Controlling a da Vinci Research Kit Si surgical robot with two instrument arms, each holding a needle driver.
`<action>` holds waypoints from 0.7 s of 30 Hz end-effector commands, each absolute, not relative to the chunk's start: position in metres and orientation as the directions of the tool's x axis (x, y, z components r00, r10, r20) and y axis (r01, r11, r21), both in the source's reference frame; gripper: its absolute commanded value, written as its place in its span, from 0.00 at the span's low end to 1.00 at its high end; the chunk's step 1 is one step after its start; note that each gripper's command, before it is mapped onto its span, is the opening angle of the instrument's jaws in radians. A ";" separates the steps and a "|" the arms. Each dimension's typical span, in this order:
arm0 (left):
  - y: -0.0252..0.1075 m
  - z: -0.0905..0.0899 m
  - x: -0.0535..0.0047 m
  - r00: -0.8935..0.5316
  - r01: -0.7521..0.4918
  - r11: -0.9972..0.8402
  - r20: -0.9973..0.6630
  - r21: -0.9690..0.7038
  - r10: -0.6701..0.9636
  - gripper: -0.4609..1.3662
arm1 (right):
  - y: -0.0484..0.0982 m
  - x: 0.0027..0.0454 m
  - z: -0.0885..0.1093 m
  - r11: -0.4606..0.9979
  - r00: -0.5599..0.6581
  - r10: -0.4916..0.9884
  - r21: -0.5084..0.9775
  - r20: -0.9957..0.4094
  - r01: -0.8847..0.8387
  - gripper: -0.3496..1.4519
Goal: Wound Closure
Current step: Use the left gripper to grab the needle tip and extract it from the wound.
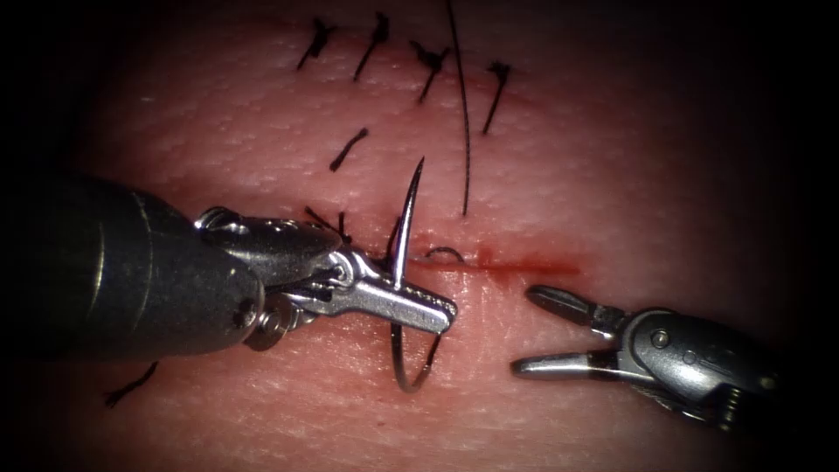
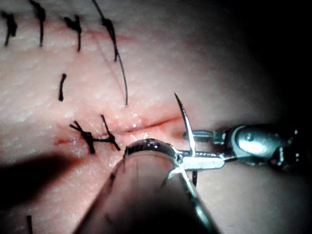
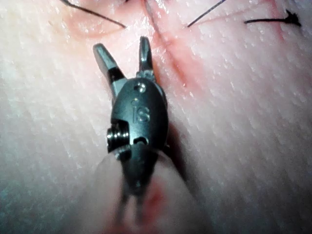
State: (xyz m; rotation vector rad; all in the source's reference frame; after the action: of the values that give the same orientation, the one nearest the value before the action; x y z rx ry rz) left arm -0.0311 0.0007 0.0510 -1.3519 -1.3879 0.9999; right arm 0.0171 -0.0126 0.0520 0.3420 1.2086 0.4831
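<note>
The left tool (image 1: 428,312) is clenched on the needle (image 1: 405,253), gripping it around the middle of its curve. The right tool (image 1: 537,332) has its jaws spread apart and holds nothing; it hovers just above the tissue (image 1: 612,175), right of the needle and a little nearer the tissue's near edge than the cut (image 1: 524,265).

The needle stands free of the tissue as far as I can tell. Its long axis runs roughly from the near edge toward the far edge, and the arc straddles the cut: the sharp tip (image 1: 420,163) points up and toward the far edge, while the blunt end curls round below the jaws on the near side. The thread (image 1: 464,122) runs from the far edge down to the tissue just beyond the cut; a small loop (image 1: 444,253) lies at the cut beside the needle.

I judge the needle light, stiff and slick, so it could swivel in the jaws if caught off-centre. The flat body behind the tip is the safer place to grasp; the tip itself is fragile and would dull. The thread is limp and fine and likely to slip. The tissue looks soft, moist and yielding, with red fluid (image 1: 551,262) along the open cut and tied stitches (image 1: 428,65) in a row toward the far edge
</note>
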 end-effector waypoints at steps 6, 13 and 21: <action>0.001 0.045 -0.0297 0.044 0.332 -0.068 -0.056 -0.941 0.997 0.06 | -0.013 0.0177 0.052 0.852 0.274 0.524 0.499 -0.806 -0.160 0.44; 0.002 0.036 -0.0276 0.180 0.336 -0.452 -0.415 -0.826 0.892 0.06 | -0.013 0.0187 0.053 0.853 0.286 0.522 0.494 -0.804 -0.167 0.44; 0.003 0.030 -0.0245 0.279 0.210 -0.742 -0.688 -0.637 0.670 0.06 | -0.014 0.0206 0.054 0.858 0.332 0.512 0.485 -0.792 -0.168 0.44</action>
State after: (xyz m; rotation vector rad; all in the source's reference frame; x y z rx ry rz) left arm -0.0242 0.0027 0.0294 -2.1452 -0.7548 1.4774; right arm 0.0208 -0.0143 0.0544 0.3455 1.1429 0.4528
